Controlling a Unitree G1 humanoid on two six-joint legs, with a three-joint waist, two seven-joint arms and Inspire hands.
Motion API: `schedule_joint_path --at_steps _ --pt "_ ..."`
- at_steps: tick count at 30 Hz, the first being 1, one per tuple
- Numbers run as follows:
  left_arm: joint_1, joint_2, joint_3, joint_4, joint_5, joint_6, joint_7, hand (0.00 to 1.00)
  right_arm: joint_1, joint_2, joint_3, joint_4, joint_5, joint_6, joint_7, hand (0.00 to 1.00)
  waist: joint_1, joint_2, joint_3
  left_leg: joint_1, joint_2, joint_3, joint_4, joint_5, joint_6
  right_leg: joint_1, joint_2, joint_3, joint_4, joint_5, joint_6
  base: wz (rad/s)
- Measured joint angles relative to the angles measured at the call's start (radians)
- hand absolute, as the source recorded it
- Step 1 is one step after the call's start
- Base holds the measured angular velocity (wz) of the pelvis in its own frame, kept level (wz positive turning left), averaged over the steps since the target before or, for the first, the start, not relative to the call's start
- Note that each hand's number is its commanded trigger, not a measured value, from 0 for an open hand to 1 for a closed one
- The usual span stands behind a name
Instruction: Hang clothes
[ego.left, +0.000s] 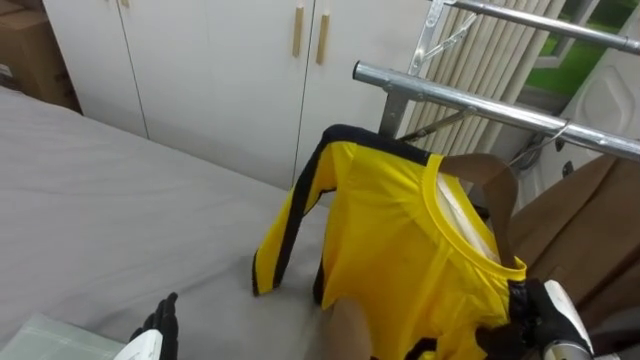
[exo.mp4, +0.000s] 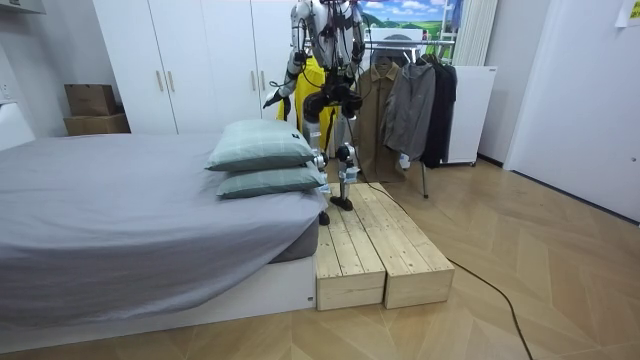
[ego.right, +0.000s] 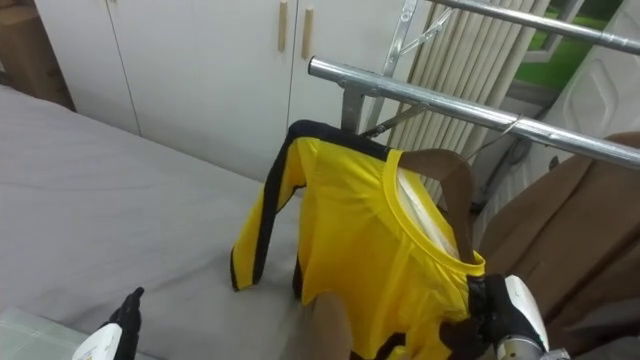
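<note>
A yellow shirt (ego.left: 400, 230) with black trim hangs on a brown wooden hanger (ego.left: 490, 180). The hanger's thin hook (ego.left: 562, 132) meets the lower metal rail (ego.left: 460, 100) of the clothes rack. My right hand (ego.left: 535, 315) is at the lower right, its dark fingers curled on the shirt's near shoulder. My left hand (ego.left: 160, 325) stays low at the bottom left over the bed, fingers straight and holding nothing. In the room view I stand on a wooden platform (exo.mp4: 380, 250) between the bed and the rack, with the yellow shirt (exo.mp4: 312, 85) in front of me.
A grey bed (ego.left: 100, 200) lies to my left, with white wardrobe doors (ego.left: 200, 60) behind it. A second rail (ego.left: 540, 25) runs higher up. A brown garment (ego.left: 590, 210) hangs just right of the shirt. Two pillows (exo.mp4: 262, 148) lie on the bed, and coats (exo.mp4: 410, 100) hang on the rack.
</note>
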Motion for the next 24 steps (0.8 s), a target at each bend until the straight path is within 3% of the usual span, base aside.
schedule_joint_path --at_steps 17,21,24 --pt "-0.009 0.001 0.000 0.003 0.000 -0.001 -0.025 0.00 0.000 -0.001 0.016 0.000 -0.001 -0.002 -0.020 0.00 -0.004 0.000 -0.0015 -0.001 0.000 0.000 0.001 0.000 0.000 0.005 0.000 0.001 0.000 0.000 0.000 0.00" --pt "-0.020 0.000 0.000 0.003 -0.012 -0.001 -0.026 0.00 -0.001 -0.001 0.016 -0.002 0.028 -0.010 -0.025 0.00 -0.005 0.008 0.0008 -0.002 -0.001 0.000 0.001 0.000 0.000 0.005 -0.001 0.002 -0.001 0.000 0.000 0.00" --pt "-0.040 -0.006 0.001 0.002 -0.011 -0.002 -0.016 0.00 -0.003 -0.002 0.006 -0.004 0.121 -0.010 -0.011 0.00 -0.003 0.021 -0.0020 -0.007 -0.001 0.000 0.001 0.000 0.000 -0.001 -0.001 0.003 0.001 0.000 0.000 0.00"
